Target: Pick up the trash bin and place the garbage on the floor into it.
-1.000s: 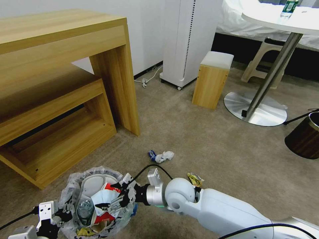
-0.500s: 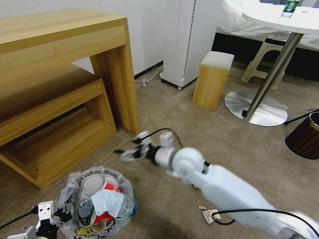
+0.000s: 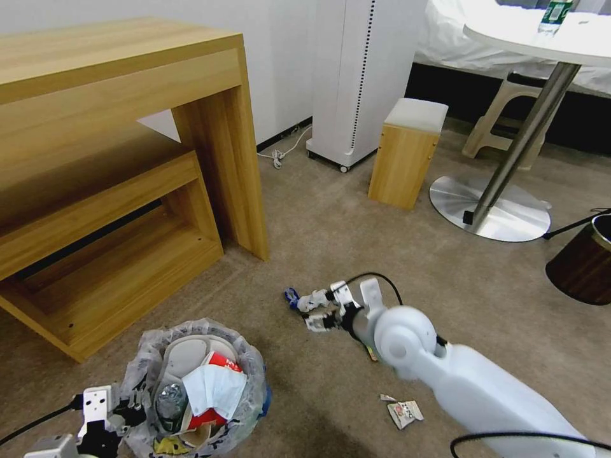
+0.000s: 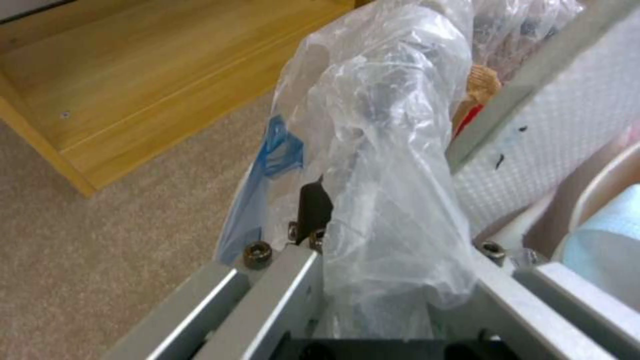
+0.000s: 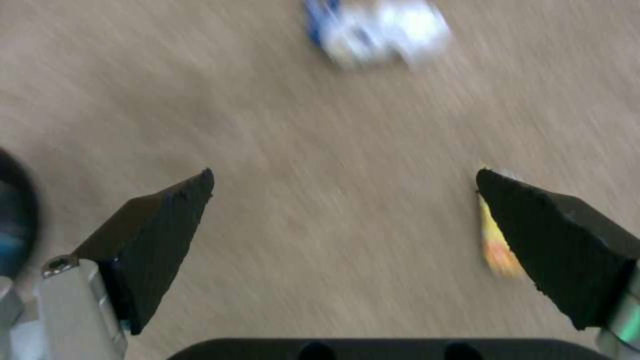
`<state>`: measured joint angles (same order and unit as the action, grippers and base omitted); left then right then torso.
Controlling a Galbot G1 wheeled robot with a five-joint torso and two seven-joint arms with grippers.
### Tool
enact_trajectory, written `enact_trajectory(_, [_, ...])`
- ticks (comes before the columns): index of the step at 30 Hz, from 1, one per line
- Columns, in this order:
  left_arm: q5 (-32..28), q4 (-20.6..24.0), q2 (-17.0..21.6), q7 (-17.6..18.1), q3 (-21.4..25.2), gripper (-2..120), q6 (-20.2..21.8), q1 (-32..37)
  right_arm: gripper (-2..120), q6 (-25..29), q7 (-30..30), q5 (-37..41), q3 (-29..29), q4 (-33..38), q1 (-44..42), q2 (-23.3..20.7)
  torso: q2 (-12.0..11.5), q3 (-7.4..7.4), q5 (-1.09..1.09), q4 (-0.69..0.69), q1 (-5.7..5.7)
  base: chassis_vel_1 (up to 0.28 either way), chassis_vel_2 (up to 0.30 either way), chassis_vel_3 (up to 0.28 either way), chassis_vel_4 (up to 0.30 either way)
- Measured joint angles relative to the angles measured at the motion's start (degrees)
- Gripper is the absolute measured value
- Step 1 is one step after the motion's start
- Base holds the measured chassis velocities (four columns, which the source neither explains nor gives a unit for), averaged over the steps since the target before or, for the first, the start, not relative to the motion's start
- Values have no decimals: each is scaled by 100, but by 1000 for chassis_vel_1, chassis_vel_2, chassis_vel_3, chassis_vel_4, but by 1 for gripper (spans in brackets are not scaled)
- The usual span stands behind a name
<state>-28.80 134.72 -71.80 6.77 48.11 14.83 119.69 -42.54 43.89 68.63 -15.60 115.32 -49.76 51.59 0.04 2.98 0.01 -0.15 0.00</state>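
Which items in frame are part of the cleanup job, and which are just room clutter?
Job:
- trash bin, rim clamped by left gripper
- blue-white wrapper on floor, by open right gripper
- yellow wrapper
- small wrapper

Clutter:
- wooden desk
- stool
- round table
- brown bin

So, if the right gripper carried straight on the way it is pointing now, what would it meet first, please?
Most likely the white-and-blue crumpled litter on the floor. The right gripper hangs open just short of it, with bare carpet between. Its height above the floor is hard to judge, so it might meet carpet first.
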Motion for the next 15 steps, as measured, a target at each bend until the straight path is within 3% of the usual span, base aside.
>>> enact_trajectory(7, [121,-66,-59,-61,-85,1,-29,-30,100,18,-294,-806,163,-332,-476,-244,0,0,0,1,0,0,0,0,0])
enact_trajectory(9, [186,-91,-102,-75,-135,1,-32,-44,100,28,-847,-1171,164,-531,-493,-436,-1,1,1,1,0,0,0,0,0])
enact_trajectory(10, [186,-91,-102,-75,-135,1,-32,-44,100,28,-847,-1171,164,-531,-493,-436,-1,1,1,1,0,0,0,0,0])
enact_trajectory(14, [326,-145,-191,-129,-184,1,-84,-31,100,755,-3130,-2485,16,-826,-471,-1320,-1,0,1,1,0,0,0,0,0])
enact_trajectory(15, [326,-145,-191,-129,-184,1,-84,-31,100,755,-3130,-2485,16,-826,-471,-1320,-1,0,1,1,0,0,0,0,0])
